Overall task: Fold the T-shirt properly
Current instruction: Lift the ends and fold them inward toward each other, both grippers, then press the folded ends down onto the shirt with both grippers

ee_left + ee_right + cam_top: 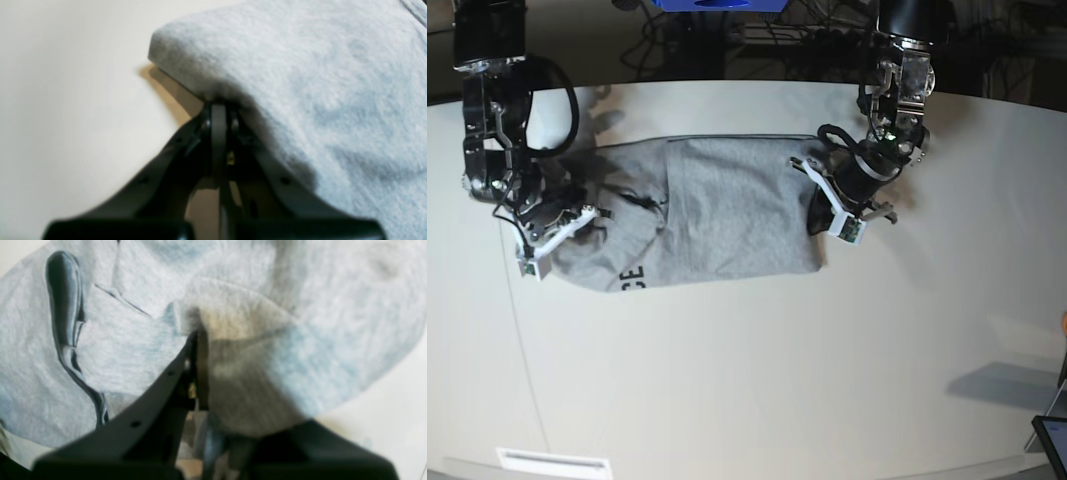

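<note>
The T-shirt (707,215) lay across the upper middle of the white table (757,380), partly folded, with a strip of black lettering showing along its edge at about seven o'clock.

The left gripper (835,200) sat at the three o'clock end of the cloth. In the left wrist view its jaws were pressed together on a fold of grey fabric (213,90), which draped up over the fingers.

The right gripper (555,228) sat at the nine o'clock end. Its wrist view showed the jaws nearly closed, pinching a ridge of the bunched cloth (200,323).

With both ends pinched, the step in hand looked like a fold across the shirt's length, just at the point of grasping. The next move would likely call for both arms to lift together and carry one end over toward the other. They would need to keep the cloth taut so that the nine o'clock side, which looked rumpled, would settle flat rather than crease.
</note>
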You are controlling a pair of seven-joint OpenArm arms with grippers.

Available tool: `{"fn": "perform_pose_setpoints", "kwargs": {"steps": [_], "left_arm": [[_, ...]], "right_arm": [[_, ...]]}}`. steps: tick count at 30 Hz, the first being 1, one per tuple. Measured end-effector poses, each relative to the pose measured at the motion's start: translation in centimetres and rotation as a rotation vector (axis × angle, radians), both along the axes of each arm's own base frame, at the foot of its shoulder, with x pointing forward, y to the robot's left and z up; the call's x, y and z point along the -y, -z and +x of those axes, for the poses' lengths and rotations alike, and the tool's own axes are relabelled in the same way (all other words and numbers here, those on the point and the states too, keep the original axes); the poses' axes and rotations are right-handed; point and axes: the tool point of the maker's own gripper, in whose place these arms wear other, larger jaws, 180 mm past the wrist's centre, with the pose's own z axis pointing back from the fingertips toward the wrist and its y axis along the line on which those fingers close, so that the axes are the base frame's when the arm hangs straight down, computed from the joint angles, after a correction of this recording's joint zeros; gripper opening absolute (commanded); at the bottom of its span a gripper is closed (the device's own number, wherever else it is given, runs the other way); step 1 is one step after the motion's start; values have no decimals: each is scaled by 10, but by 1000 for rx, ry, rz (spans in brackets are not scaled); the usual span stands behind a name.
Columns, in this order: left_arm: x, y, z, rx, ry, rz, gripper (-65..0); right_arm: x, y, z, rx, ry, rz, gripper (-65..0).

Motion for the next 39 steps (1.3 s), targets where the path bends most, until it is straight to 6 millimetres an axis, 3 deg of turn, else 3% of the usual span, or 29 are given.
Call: {"fn": "perform_pose_setpoints", "kwargs": {"steps": [3,8,12,15,17,21,26,30,33,39], "left_arm": [[0,0,0,0,0,0,-650],[1,0,3,-6,6,6,-650],[0,1,8,-37,7,26,-650],[0,0,11,-42,8,34,-650],[0,0,11,-41,6,33,-650],[0,0,11,-41,6,33,-650],[1,0,11,-42,6,32,-650],[2,0,10,-43,9,32,-650],[13,2,9,-36,49,47,-650],[23,2,8,-34,61,39,-650]], "right_arm": [[1,-2,-1,2,-3,-16,-647],[-8,-27,6,81,-29,-12,-647],[2,-23,3,41,80,-12,-647],[-9,-19,-1,21,51,-16,-647],[-16,-23,-3,23,42,-3,-647],[-7,-33,0,29,142,-1,-647],[-24,-40,-3,36,95,26,-647],[-23,-39,-4,33,96,18,-647],[-24,-38,-6,18,145,19,-647],[-47,-42,-8,-4,154,53,-649]]}}
